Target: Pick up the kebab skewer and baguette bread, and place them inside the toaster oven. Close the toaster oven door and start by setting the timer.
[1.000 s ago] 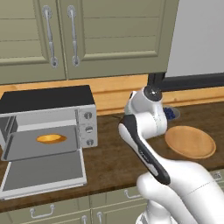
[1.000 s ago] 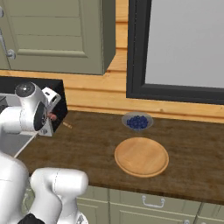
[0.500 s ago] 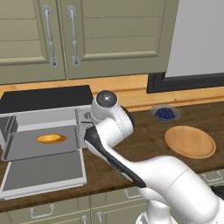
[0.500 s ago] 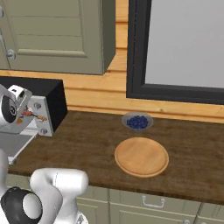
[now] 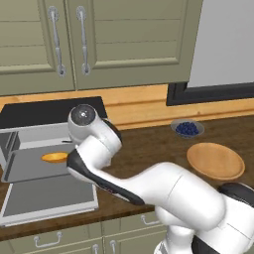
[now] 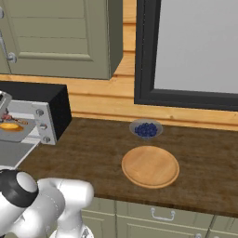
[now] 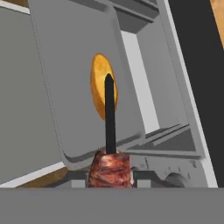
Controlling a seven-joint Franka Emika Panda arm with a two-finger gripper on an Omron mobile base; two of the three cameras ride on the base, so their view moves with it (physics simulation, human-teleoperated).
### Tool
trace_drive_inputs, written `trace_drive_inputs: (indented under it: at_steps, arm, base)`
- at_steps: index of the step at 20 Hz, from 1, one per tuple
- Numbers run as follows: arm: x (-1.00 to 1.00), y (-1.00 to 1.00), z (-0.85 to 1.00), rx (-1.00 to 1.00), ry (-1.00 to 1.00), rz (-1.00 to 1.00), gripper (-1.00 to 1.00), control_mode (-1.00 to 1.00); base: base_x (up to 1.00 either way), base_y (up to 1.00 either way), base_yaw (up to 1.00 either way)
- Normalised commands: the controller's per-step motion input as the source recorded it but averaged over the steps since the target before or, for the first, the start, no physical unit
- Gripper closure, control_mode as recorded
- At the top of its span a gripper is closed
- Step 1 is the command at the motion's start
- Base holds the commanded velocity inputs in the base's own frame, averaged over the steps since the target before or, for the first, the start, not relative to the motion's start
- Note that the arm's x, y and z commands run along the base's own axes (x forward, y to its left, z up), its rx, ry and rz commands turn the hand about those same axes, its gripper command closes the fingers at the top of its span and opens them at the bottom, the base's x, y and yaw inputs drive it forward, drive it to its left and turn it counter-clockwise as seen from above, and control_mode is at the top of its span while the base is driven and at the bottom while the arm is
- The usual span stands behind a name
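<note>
The toaster oven (image 5: pixel 49 111) (image 6: pixel 51 109) stands at the counter's left end, and its door (image 5: pixel 49 196) lies dropped open and flat. On the tray (image 7: pixel 65 109) inside rests the golden baguette bread (image 5: pixel 54 157) (image 6: pixel 9 126) (image 7: pixel 99 83). My gripper (image 7: pixel 110 177) is shut on the kebab skewer (image 7: pixel 109 131). A reddish-brown meat chunk sits between the jaws, and the dark stick points over the tray toward the loaf. The hand hangs at the oven's mouth, just by the tray's right end. In the left base view my arm covers the oven's right panel.
A round wooden plate (image 5: pixel 215 160) (image 6: pixel 150 166) lies on the dark counter to the right. A small bowl of blueberries (image 5: pixel 187 128) (image 6: pixel 146 128) sits behind it by the wall. Closed cabinets (image 5: pixel 99 39) hang above the oven.
The arm has swung left from mid-counter to the open oven, carrying the skewer. The baguette, plate and bowl stayed put.
</note>
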Motion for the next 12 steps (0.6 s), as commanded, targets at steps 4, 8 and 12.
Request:
trace_drive_inputs:
  at_steps: [4,8,12]
  arm:
    - [0.03,0.66,0.00,0.00,0.00,0.00,1.00,-1.00]
    - [0.03,0.56,-0.10,0.00,0.00,0.02,1.00,-1.00]
    - [0.19,0.40,-0.12,0.00,0.05,0.08,1.00,-1.00]
  base:
    - [0.00,0.00,0.00]
    - [0.00,0.00,0.00]
    - [0.00,0.00,0.00]
